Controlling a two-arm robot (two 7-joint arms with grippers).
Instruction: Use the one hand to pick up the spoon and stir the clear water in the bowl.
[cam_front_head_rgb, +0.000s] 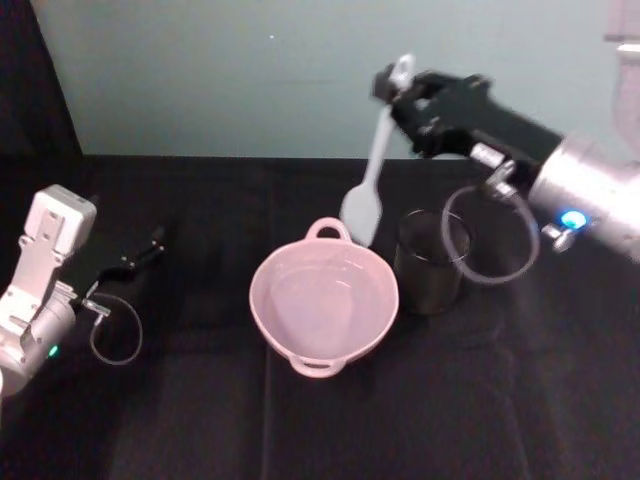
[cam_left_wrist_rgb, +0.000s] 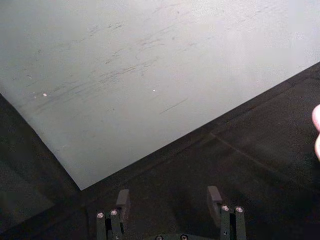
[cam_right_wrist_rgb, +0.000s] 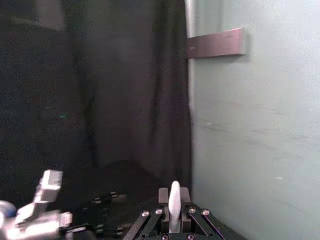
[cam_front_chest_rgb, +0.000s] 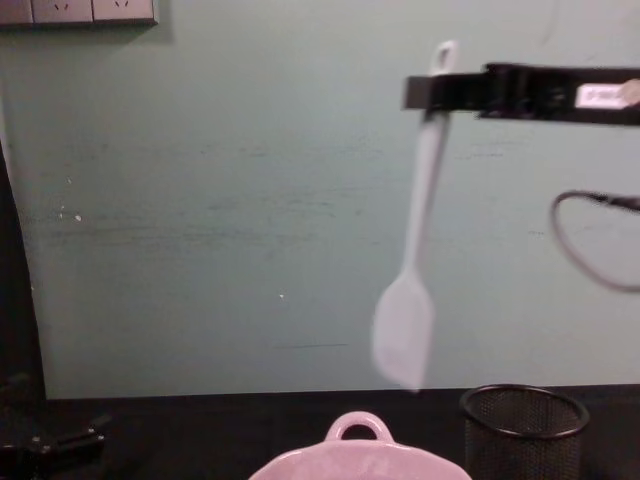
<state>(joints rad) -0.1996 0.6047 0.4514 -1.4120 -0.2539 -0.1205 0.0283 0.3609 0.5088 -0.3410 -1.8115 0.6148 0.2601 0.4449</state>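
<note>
The right gripper (cam_front_head_rgb: 400, 92) is clamped on the spoon (cam_front_head_rgb: 372, 165) just below its handle hole (blade down, in the air). The blade hangs at 1 o'clock of the bowl (cam_front_head_rgb: 262, 300), and the mesh cup (cam_front_head_rgb: 428, 268) stands at 3 o'clock. The left gripper (cam_front_head_rgb: 138, 257), out at 9 o'clock, has its fingers apart and holds nothing.

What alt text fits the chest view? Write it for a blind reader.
The right gripper holds the white spoon near its handle's top, blade hanging in the air, not yet in the pink bowl. A black mesh cup stands right of the bowl.
</note>
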